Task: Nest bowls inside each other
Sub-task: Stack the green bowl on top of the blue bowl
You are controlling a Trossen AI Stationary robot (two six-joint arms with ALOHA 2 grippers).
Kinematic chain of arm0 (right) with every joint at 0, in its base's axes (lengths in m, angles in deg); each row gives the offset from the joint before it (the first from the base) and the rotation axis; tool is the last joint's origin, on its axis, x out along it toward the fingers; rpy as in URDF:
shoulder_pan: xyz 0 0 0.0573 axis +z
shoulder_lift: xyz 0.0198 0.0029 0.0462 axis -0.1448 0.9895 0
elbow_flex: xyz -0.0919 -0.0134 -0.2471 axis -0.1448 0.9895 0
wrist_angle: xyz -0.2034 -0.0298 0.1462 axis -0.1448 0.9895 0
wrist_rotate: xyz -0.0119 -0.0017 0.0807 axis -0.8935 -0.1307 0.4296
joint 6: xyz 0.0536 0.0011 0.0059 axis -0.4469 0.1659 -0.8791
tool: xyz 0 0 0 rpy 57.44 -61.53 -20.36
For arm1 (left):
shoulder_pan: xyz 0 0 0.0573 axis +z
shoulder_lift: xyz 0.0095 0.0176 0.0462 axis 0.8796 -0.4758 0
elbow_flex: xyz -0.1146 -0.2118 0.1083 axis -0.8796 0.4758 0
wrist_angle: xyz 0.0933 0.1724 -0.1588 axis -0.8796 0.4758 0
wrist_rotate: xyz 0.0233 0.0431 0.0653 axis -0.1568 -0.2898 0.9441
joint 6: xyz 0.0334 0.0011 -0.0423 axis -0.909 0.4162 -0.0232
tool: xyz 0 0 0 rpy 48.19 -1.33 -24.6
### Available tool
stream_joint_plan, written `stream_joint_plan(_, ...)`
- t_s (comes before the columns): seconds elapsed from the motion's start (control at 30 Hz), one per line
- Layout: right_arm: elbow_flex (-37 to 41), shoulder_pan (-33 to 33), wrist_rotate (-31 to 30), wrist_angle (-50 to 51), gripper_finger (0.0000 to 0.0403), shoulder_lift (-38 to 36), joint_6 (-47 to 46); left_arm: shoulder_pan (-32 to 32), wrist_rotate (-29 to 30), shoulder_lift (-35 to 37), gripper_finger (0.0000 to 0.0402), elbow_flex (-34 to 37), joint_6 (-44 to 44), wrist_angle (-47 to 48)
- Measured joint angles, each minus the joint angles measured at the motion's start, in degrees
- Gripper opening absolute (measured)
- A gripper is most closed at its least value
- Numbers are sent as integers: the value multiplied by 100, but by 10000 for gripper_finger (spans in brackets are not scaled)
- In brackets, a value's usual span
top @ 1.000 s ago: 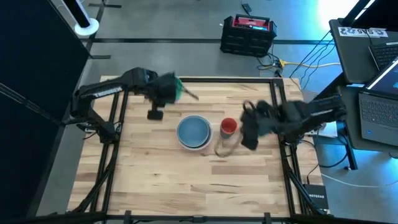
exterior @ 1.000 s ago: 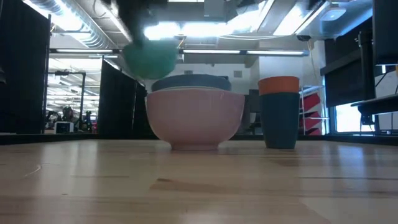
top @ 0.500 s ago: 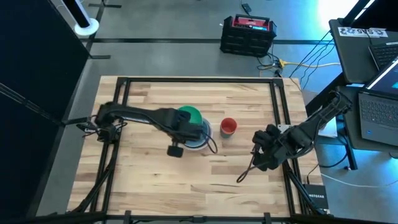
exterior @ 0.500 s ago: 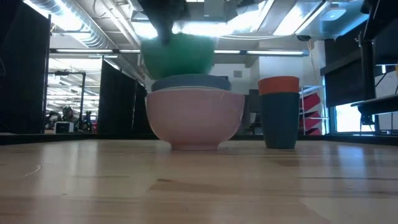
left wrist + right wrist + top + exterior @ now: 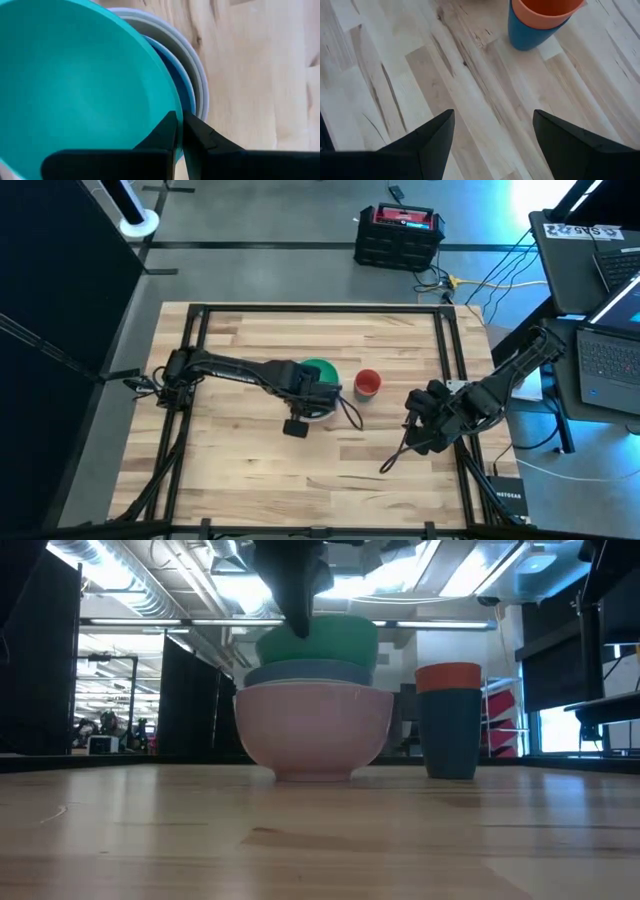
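Observation:
A green bowl hangs in my left gripper right over the stack at the table's middle. Its underside sits down at the rim of the light blue bowl, which is nested in a large pink bowl. I cannot tell whether the green bowl rests on the blue one. To the stack's right an orange-red cup stands inside a dark blue one. My right gripper hovers open over the table's right side, holding nothing. My left gripper pinches the green bowl's rim on its near side, one finger inside the bowl and one outside. The fingers come from above, pointing steeply down. The bowl sits about level, mouth up, over the blue bowl.
A metal frame borders the wooden tabletop. Bare wood lies in front of the stack and under my right gripper. Beyond the table are a black crate on the floor and laptops at the right.
My left gripper has carried the green bowl from just beyond and left of the stack toward the near side and down onto the bowl stack, staying shut on it. My right gripper drew back from beside the cups toward the near right corner, sank a little, then kept still, open.

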Motion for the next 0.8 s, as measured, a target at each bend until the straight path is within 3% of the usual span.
stream_joint_plan(0.37, 0, -3, 0, -43, 255, 0, -12, 27, -188, -125, 7, 12, -179, -39)
stream_joint_plan(0.8, 0, -5, -35, -185, 255, 0, 118, -5, -185, -41, 98, 14, 53, 740)
